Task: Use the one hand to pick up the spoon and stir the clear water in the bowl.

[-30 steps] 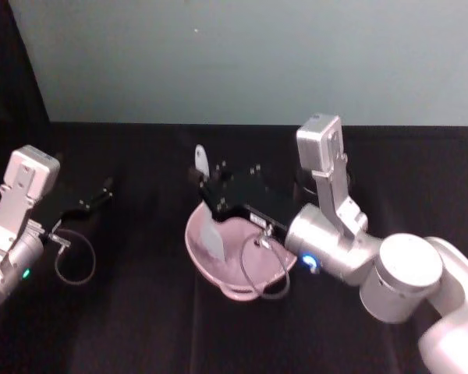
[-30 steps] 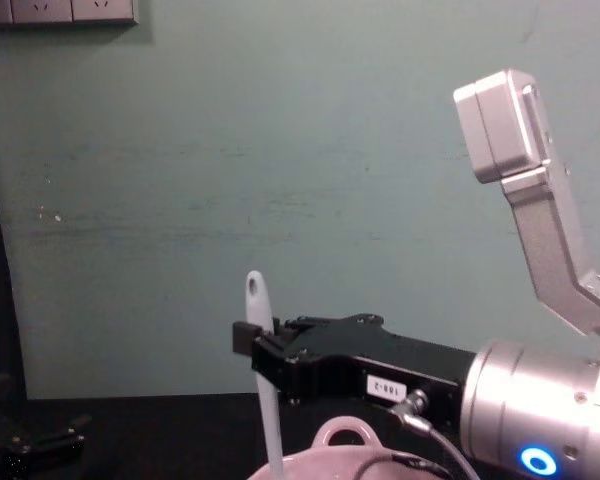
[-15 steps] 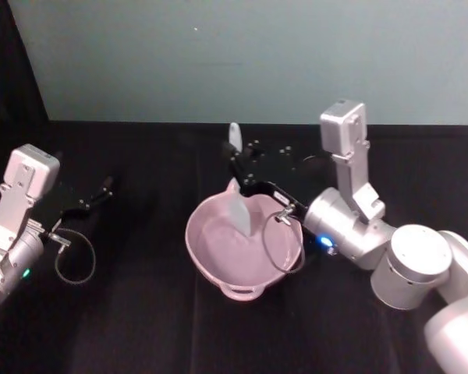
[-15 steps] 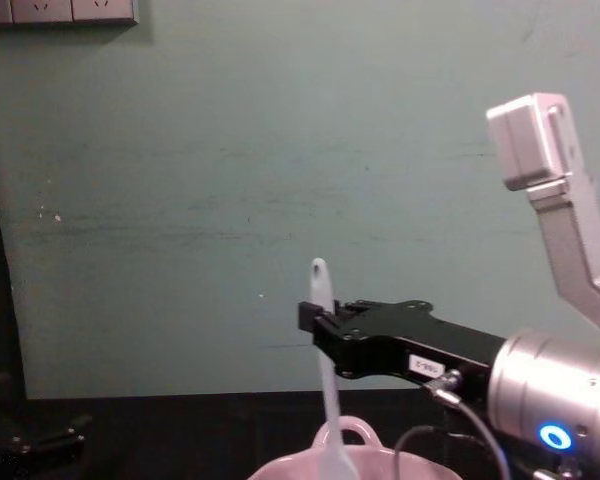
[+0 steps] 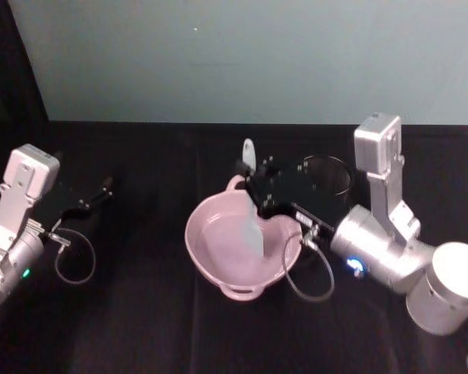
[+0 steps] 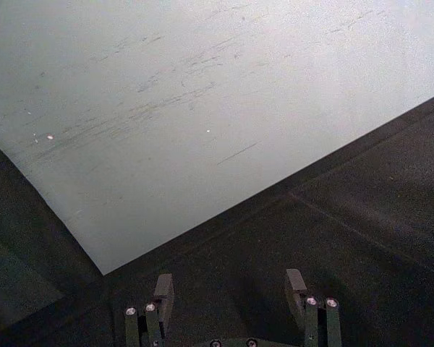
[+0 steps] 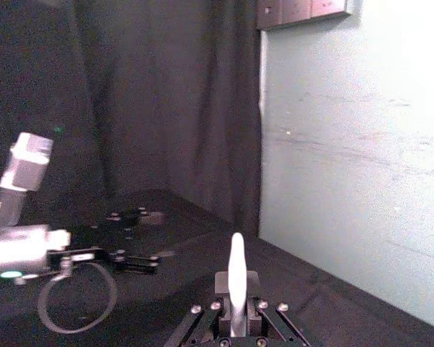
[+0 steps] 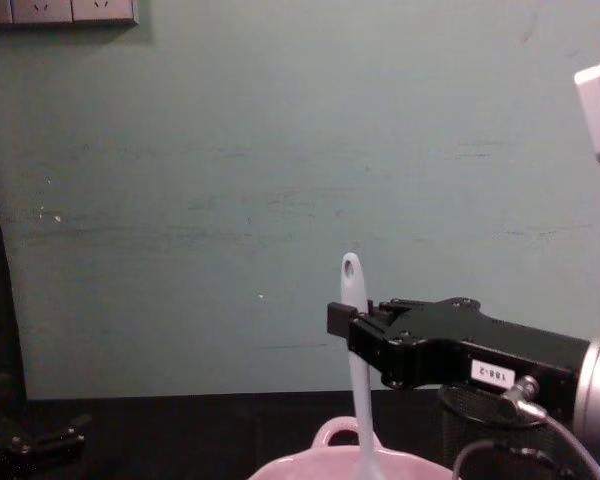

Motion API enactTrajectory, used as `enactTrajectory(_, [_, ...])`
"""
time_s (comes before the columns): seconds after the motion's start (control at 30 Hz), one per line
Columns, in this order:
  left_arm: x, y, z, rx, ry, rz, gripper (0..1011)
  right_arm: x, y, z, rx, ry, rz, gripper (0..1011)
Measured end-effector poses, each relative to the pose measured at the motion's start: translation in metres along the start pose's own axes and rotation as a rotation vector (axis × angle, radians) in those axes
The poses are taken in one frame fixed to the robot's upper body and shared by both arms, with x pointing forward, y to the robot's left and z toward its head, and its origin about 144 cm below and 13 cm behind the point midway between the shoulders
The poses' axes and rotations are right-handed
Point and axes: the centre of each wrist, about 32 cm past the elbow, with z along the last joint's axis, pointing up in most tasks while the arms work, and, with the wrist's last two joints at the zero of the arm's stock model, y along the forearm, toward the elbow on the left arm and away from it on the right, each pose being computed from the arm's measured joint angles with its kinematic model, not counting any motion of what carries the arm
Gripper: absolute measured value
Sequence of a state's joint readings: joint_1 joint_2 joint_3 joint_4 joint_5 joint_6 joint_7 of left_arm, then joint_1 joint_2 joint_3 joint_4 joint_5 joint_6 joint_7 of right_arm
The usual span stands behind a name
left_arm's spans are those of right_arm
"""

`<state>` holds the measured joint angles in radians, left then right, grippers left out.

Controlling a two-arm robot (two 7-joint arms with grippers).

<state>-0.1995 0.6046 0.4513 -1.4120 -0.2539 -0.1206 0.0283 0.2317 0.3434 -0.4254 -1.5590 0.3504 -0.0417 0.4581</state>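
Standing upright, white spoon (image 5: 253,231), clamped in right gripper (image 5: 251,175) jaws, apparently dips into pink bowl (image 5: 190,236).

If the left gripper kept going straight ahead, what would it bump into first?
Probably the pale wall: the left gripper, open, points across the black tabletop towards it, though depth is unclear.

The right pincer (image 5: 251,174) has carried the spoon (image 5: 253,230) from the left side of the bowl (image 5: 196,248) to about its middle. A black mesh cup (image 5: 331,176) has come into view behind the pincer.
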Motion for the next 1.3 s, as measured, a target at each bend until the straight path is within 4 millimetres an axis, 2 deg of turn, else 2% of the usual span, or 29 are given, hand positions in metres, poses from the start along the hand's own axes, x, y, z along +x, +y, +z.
enactTrajectory(0.2, [0.000,0.000,0.000,0.000,0.000,0.000,1011,-0.022,-0.004,-0.003,0.008,0.053,0.065,121])
enactTrajectory(0.4, [0.000,0.000,0.000,0.000,0.000,0.000,1011,-0.035,0.009,-0.006,0.020,0.080,0.109,121])
enactTrajectory(0.57, [0.000,0.000,0.000,0.000,0.000,0.000,1011,-0.037,0.024,-0.008,0.025,0.078,0.117,121])
enactTrajectory(0.93, [0.000,0.000,0.000,0.000,0.000,0.000,1011,-0.014,0.054,-0.017,0.015,0.060,0.055,121])
enactTrajectory(1.13, [0.000,0.000,0.000,0.000,0.000,0.000,1011,-0.002,0.055,-0.020,0.010,0.058,0.015,121])
enactTrajectory(1.3, [0.000,0.000,0.000,0.000,0.000,0.000,1011,0.006,0.047,-0.018,0.013,0.050,-0.019,121])
